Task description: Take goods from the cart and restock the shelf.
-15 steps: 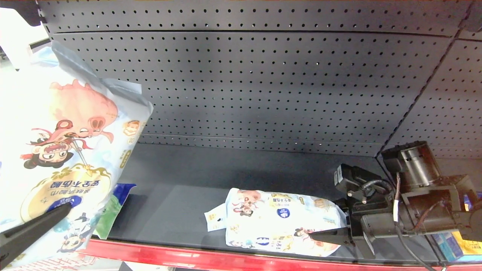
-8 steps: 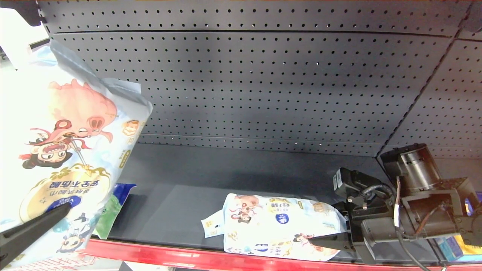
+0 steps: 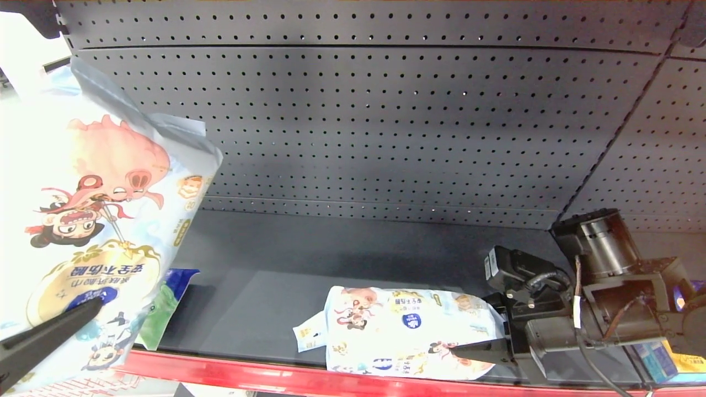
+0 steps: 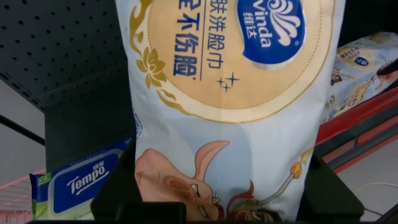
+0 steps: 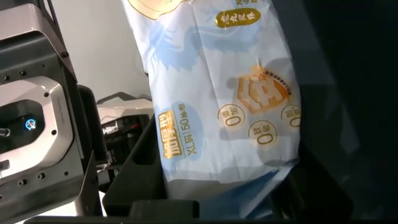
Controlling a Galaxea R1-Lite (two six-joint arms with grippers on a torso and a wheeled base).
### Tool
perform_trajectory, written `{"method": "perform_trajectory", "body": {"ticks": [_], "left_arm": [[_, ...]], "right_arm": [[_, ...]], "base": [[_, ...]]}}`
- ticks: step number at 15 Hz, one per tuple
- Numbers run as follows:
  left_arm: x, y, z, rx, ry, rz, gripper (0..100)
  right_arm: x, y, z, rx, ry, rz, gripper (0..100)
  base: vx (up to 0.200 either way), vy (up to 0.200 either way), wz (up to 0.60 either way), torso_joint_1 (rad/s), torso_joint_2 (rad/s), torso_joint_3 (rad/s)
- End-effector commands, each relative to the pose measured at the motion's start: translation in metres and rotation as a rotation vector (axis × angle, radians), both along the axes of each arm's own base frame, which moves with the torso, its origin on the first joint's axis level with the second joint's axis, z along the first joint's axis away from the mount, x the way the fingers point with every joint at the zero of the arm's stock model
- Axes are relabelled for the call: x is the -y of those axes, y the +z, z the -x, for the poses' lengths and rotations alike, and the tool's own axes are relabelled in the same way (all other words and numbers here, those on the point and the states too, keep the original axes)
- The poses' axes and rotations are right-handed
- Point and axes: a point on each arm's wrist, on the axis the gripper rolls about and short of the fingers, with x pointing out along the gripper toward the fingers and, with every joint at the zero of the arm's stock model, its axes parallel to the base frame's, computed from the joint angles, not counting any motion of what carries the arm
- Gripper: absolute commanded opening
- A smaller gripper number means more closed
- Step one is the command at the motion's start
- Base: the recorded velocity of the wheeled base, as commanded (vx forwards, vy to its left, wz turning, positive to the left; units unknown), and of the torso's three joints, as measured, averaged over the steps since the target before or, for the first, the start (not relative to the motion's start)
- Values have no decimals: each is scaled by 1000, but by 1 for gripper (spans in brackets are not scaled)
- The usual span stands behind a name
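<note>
A big cartoon-printed tissue pack (image 3: 105, 220) hangs upright at the far left in front of the shelf, with my left gripper (image 4: 217, 180) shut on its lower part; one black finger (image 3: 49, 336) crosses its bottom corner. A smaller pack of the same print (image 3: 402, 331) lies flat on the dark shelf floor (image 3: 265, 259) near the red front edge. My right gripper (image 3: 485, 331) is shut on this pack's right end. In the right wrist view the pack (image 5: 217, 106) sits between the two fingers (image 5: 137, 162).
A green and blue tissue pack (image 3: 165, 309) lies on the shelf behind the big pack. The pegboard back wall (image 3: 358, 138) and a red lip (image 3: 276, 375) bound the shelf. Blue and yellow boxes (image 3: 667, 358) sit at the far right. Bare floor lies between the packs.
My right gripper and the small pack have slid slightly left and toward the shelf's front edge. The left arm and the big pack have barely moved.
</note>
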Motion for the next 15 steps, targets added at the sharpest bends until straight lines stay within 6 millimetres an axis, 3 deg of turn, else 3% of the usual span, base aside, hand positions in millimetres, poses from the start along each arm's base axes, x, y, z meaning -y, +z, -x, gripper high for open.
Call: {"method": "perform_trajectory", "body": {"ticks": [1, 9, 15], "left_arm": [[0, 0, 0, 1, 0, 0, 0], [0, 0, 0, -1, 0, 0, 0], [0, 0, 1, 4, 0, 1, 0]], "right_arm": [[-2, -1, -5, 0, -5, 2, 0], [8, -1, -10, -6, -82, 17, 0], [5, -2, 0, -4, -51, 26, 0]], "base": [[0, 0, 0, 0, 0, 0], [0, 0, 0, 0, 0, 0], [0, 0, 0, 0, 0, 0]]}}
